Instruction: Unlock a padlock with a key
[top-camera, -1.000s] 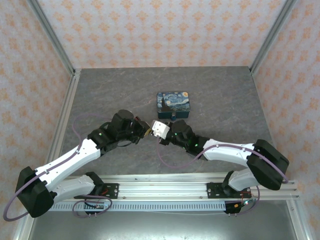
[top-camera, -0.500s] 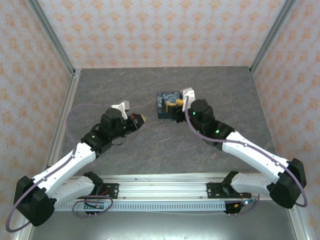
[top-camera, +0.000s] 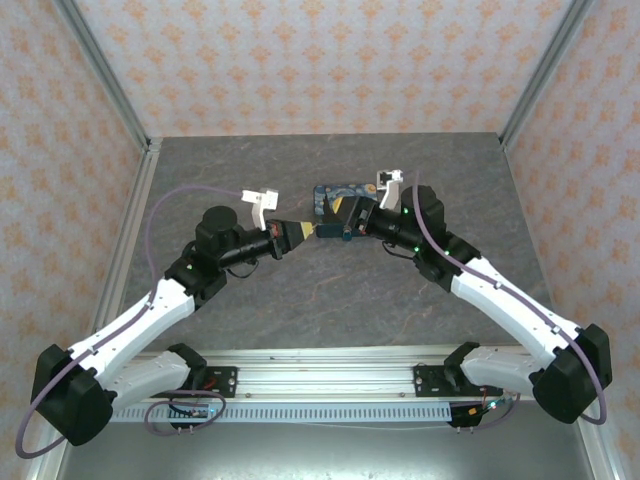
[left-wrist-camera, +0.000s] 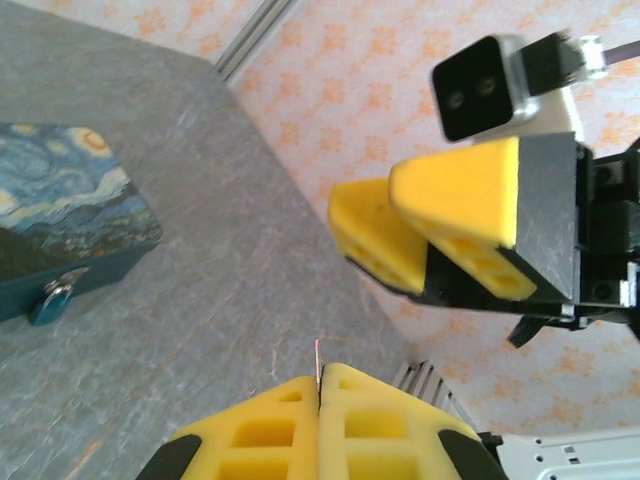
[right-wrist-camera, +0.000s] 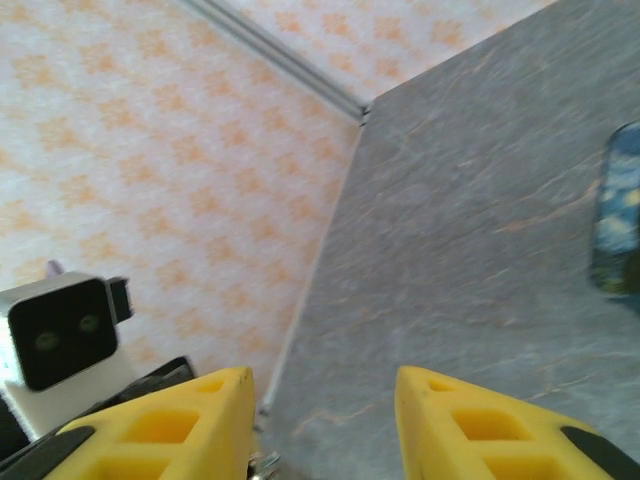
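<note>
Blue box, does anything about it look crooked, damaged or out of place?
Nothing stands out. The blue box lies flat on the table, lid shut, with the small padlock hanging on its side wall.

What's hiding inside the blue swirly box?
You can't see inside: the blue box has its lid shut. On its front hangs the padlock, and the grey table is underneath.

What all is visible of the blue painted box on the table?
The blue box is a flat rectangle with rounded corners, its lid painted with blue and yellow swirls, its sides dark teal; it looks like tin. The lid is shut. It lies flat on the grey table. A tiny padlock hangs at its front clasp.
</note>
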